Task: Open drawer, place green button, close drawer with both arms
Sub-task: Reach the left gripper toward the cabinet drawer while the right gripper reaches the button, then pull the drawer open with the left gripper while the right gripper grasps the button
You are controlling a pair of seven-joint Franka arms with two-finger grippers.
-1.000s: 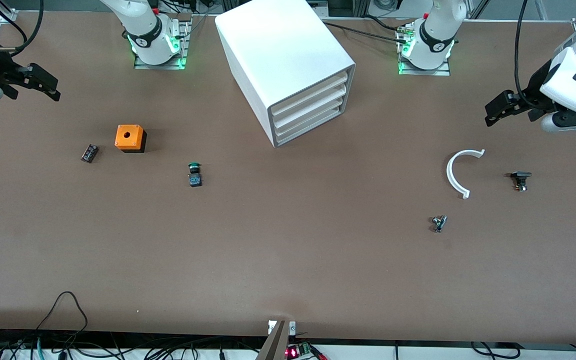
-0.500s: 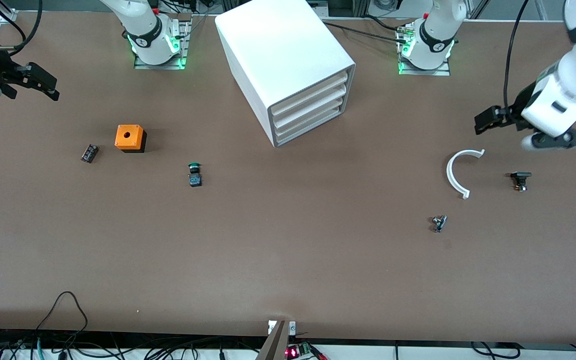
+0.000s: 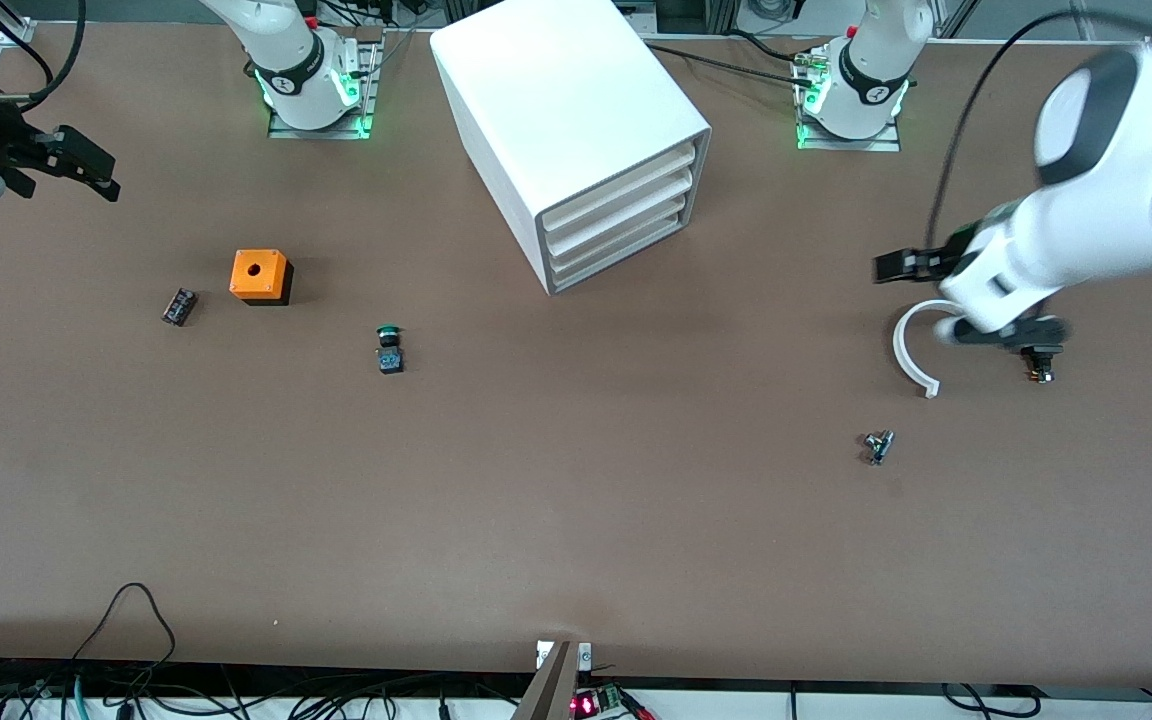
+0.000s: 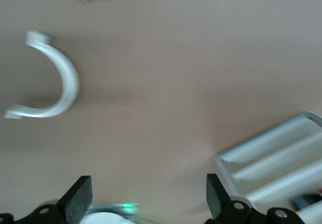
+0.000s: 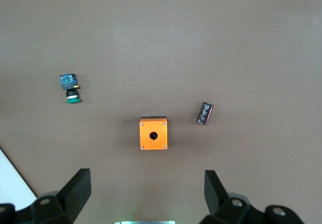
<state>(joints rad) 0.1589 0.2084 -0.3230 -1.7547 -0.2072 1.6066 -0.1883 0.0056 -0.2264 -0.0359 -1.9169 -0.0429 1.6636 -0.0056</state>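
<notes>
The white cabinet [image 3: 576, 110] stands in the middle of the table near the arms' bases, and its lowest drawer [image 3: 621, 247] is shut. The green-capped button [image 3: 389, 346] lies on the table, nearer the front camera than the cabinet and toward the right arm's end; the right wrist view also shows this button [image 5: 70, 89]. My left gripper [image 3: 896, 266] [image 4: 147, 196] hangs open and empty over the table beside a white curved piece [image 3: 908, 355], pointing toward the cabinet [image 4: 271, 158]. My right gripper [image 3: 101, 172] [image 5: 146, 189] waits open and empty at the right arm's end.
An orange box with a hole [image 3: 260, 275] and a small black part [image 3: 178, 305] lie toward the right arm's end. Near the curved piece [image 4: 65, 80] lie a black part [image 3: 1040, 362] and a small metal piece [image 3: 877, 446]. Cables run along the table's front edge.
The left arm has swung in from the table's end toward the cabinet, carrying its open gripper over the curved piece. The right arm has barely moved.
</notes>
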